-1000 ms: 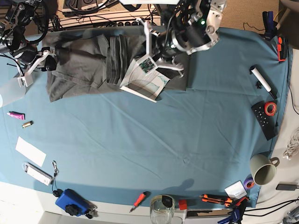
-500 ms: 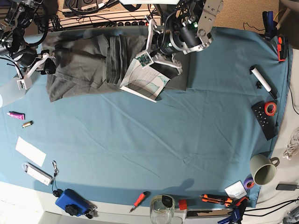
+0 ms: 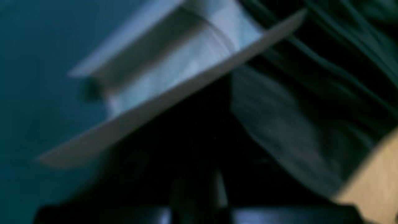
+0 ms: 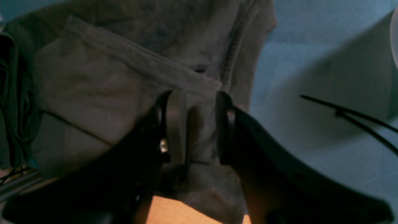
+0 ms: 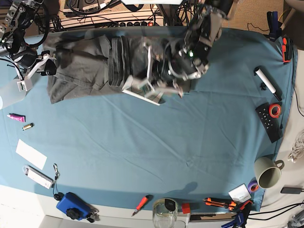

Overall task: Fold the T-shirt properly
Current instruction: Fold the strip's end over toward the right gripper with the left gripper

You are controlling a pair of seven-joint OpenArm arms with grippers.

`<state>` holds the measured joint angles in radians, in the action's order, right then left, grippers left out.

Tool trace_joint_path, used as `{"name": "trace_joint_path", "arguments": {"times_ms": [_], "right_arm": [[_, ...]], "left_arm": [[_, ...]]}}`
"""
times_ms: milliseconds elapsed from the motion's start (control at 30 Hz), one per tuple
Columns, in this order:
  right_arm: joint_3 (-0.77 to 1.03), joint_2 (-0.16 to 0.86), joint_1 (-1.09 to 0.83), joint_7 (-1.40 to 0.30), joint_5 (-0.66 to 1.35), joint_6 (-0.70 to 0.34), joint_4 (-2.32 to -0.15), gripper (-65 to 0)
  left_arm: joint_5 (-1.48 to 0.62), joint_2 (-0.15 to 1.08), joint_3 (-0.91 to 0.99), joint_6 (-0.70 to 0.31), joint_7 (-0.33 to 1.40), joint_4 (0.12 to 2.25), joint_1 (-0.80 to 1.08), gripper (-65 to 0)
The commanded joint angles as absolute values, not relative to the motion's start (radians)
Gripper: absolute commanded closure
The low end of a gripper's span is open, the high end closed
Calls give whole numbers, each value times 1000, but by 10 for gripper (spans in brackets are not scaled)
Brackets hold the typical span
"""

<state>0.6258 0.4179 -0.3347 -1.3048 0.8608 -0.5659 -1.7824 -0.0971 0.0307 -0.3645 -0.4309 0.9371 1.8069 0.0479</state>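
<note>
In the left wrist view, all is blurred: a white board [image 3: 174, 93] is seen over the dark T-shirt [image 3: 279, 124] — the left hand is counted as clenched, on what cannot be told.

In the right wrist view, a bunched edge of the T-shirt [image 4: 124, 71] is seen below the part-open right hand [image 4: 191, 124].

In the base view, the T-shirt [image 5: 80, 71] is spread along the far edge of the counter [image 5: 166, 142] — soft and light, best taken by hems or corners.

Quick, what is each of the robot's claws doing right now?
Left gripper: shut; too blurred to tell whether it grips anything.
Right gripper: part open above a fold of the T-shirt at its edge.
</note>
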Motion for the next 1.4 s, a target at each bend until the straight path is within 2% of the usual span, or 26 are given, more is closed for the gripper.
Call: {"name": "trace_joint_path", "arguments": {"times_ms": [0, 233, 367, 467, 667, 800, 933, 1133, 1200, 1367], "right_arm": [[637, 440, -330, -1286, 870, -569, -1800, -166], [637, 440, -330, -1287, 862, -569, -1800, -166], [637, 440, -330, -1285, 863, -569, -1800, -166], [637, 440, -330, -1282, 863, -569, -1800, -166], [637, 440, -330, -1283, 863, -568, -1800, -166], [637, 440, -330, -1286, 863, -568, -1800, -166], [637, 440, -330, -1284, 863, -568, -1800, -166], [637, 441, -330, -1282, 863, -568, -1800, -166], [637, 441, -329, -1282, 863, -568, -1800, -166], [637, 440, -326, -1265, 863, -569, -1800, -166]], "left_arm": [[-108, 22, -363, -418, 912, 1826, 15, 0], [-103, 19, -363, -358, 902, 1800, -56, 0], [-96, 20, -363, -355, 951, 1796, -50, 0], [-133, 17, -352, -356, 898, 1797, -53, 0], [-202, -51, -338, -469, 886, 1756, -70, 0], [-156, -77, -338, -473, 930, 1652, -70, 0], [-80, -73, -338, -472, 1008, 1650, -79, 0], [-88, -74, -338, -472, 971, 1649, -110, 0], [-89, -75, -338, -461, 987, 1650, -129, 0], [-147, -72, -319, -363, 1111, 1697, -168, 0]]}}
